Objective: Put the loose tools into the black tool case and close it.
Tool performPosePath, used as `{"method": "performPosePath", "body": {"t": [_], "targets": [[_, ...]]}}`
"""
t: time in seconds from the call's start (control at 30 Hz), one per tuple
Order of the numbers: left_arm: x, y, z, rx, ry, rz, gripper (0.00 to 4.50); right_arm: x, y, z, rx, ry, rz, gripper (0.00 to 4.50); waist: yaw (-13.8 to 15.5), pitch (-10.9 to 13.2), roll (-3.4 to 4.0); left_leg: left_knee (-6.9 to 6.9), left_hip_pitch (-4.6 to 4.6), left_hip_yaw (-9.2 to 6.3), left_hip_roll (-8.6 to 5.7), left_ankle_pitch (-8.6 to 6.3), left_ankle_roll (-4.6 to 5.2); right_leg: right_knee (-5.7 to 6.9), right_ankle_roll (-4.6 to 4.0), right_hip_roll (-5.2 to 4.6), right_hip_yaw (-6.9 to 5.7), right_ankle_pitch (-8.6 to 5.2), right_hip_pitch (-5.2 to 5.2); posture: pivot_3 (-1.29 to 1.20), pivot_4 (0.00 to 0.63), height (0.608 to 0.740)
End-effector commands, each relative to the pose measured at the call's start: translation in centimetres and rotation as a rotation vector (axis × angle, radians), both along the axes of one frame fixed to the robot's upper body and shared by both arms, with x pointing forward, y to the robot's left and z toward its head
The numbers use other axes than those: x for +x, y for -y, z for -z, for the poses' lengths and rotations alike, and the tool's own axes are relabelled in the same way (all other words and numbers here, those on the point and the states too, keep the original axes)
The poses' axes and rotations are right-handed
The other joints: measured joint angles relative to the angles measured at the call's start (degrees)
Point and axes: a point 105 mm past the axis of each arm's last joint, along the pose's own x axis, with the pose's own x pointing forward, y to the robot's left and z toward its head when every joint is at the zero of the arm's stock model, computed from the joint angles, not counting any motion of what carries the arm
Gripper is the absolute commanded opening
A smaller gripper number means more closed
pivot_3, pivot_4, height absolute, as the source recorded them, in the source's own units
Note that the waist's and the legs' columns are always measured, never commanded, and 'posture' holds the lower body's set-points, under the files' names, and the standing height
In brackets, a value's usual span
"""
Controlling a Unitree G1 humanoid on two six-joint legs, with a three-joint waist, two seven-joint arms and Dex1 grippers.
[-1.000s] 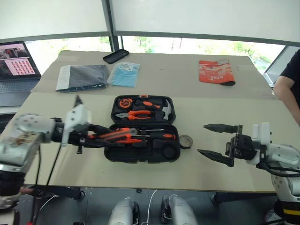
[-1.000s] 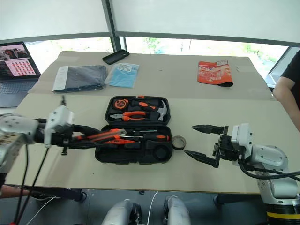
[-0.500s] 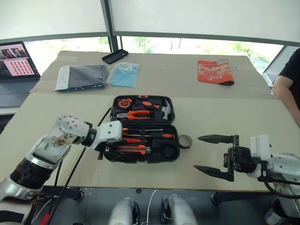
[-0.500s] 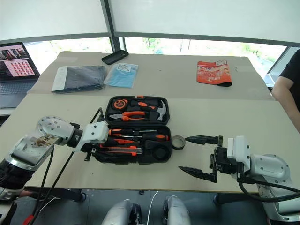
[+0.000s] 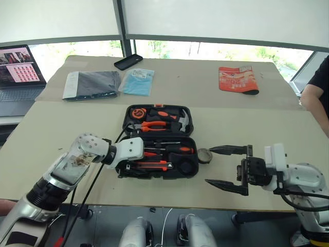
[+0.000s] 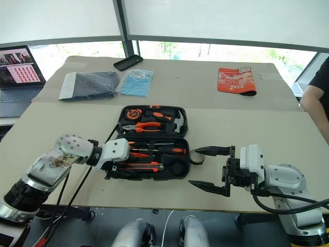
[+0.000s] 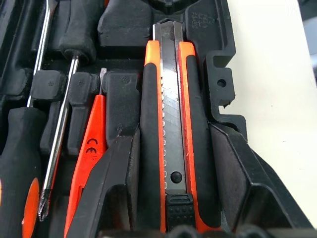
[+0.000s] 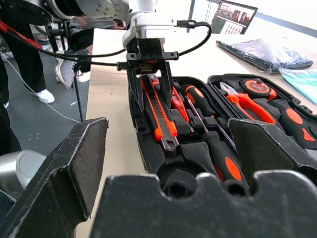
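Black moulded plastic lies open in front of me: the tool case [image 5: 157,149] sits flat on the tan table [image 5: 267,128], lid half away from me, tray half toward me, with its near wall not far from the table's front edge. Bare table runs wide on both sides of the case.

My left gripper [image 7: 168,198] is down at the left end of the tray, its two fingers [image 7: 106,188] closed on the utility knife [image 7: 171,124] along its flanks. The knife lies in the tray nearest the front wall, its long axis running left to right along the case's length, butt at my fingers and blade end pointing toward the round recess at the right end. Beside it, parallel, lie the small orange tester [image 7: 86,163] and the screwdrivers [image 5: 172,150].

My right gripper [image 5: 223,165] hovers over open table to the right of the case, fingers spread wide and empty, pointing left. The tape roll [image 5: 204,154] sits on the table just beside the case's right end, near my upper fingertip.
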Motion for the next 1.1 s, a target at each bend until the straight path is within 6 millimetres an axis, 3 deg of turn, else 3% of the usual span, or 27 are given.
{"method": "performPosePath", "body": {"t": [0.03, 0.1, 0.13, 0.3, 0.33, 0.47, 0.7, 0.9, 1.1], "targets": [[-1.0, 0.4, 1.2, 0.007, -0.075, 0.034, 1.62, -0.2, -0.4, -0.7, 0.020, 0.017, -0.015, 4.50, 0.2, 0.0, 0.00, 0.02, 0.00, -0.01, 0.00, 0.00, 0.01, 0.00, 0.01, 0.00, -0.01, 0.00, 0.01, 0.00, 0.150, 0.740], [-1.1, 0.5, 1.0, -0.016, -0.074, 0.043, 1.62, -0.2, -0.4, -0.6, 0.021, 0.015, -0.014, 4.50, 0.2, 0.0, 0.01, 0.05, -0.01, -0.02, 0.00, -0.01, 0.03, 0.00, 0.01, 0.01, 0.00, 0.00, 0.01, 0.00, 0.150, 0.740], [-1.2, 0.5, 1.0, -0.024, -0.072, 0.049, 2.62, -0.2, -0.4, -0.6, 0.022, 0.014, -0.013, 4.50, 0.2, 0.0, 0.01, 0.05, -0.01, -0.02, 0.00, -0.02, 0.05, 0.00, 0.01, 0.00, 0.01, 0.01, 0.01, 0.00, 0.150, 0.740], [0.7, 1.2, -1.6, -0.233, 0.092, 0.027, 4.23, 0.0, -0.3, -0.5, 0.026, 0.009, -0.007, 4.50, 0.6, 0.0, 0.05, 0.06, -0.06, -0.01, 0.00, -0.02, 0.04, -0.03, 0.01, -0.03, 0.00, 0.00, 0.00, 0.00, 0.150, 0.740], [1.0, 1.2, -2.0, -0.273, 0.103, 0.014, 4.41, 0.1, -0.3, -0.4, 0.028, 0.008, -0.006, 4.50, 0.7, 0.0, 0.04, 0.13, -0.11, -0.01, -0.01, 0.01, 0.00, -0.02, 0.02, -0.04, -0.02, 0.00, -0.01, 0.00, 0.150, 0.740], [1.9, -0.3, -4.7, -0.474, 0.106, -0.053, 4.41, 0.6, -0.2, -0.4, 0.042, 0.008, 0.009, 4.50, 0.8, 0.0, 0.02, 0.36, -0.24, 0.00, 0.00, -0.01, 0.02, -0.03, 0.10, -0.05, -0.06, 0.05, -0.03, 0.00, 0.150, 0.740], [1.0, -1.3, -3.8, -0.482, 0.103, -0.052, 2.30, 1.2, -0.3, -0.2, 0.057, 0.010, 0.027, 4.50, 0.6, 0.0, 0.03, 0.38, -0.14, -0.02, 0.02, -0.08, 0.14, 0.09, 0.11, -0.03, -0.04, 0.07, -0.01, 0.00, 0.150, 0.740], [-1.4, -0.9, -0.6, -0.423, 0.058, -0.041, 0.05, 0.9, 0.0, 0.2, 0.046, 0.005, 0.033, 4.50, 0.6, 0.0, 0.04, 0.38, -0.16, -0.02, 0.05, -0.08, 0.13, 0.07, 0.11, -0.05, -0.03, 0.06, -0.03, 0.00, 0.150, 0.740], [-1.9, -0.9, 2.8, -0.302, 0.008, -0.067, 0.05, 1.1, 0.0, 0.4, 0.031, -0.005, 0.020, 4.50, 0.9, -0.1, 0.08, 0.38, -0.15, -0.02, 0.04, -0.13, 0.21, 0.05, 0.11, -0.07, -0.05, 0.07, -0.01, 0.00, 0.150, 0.740]]}}
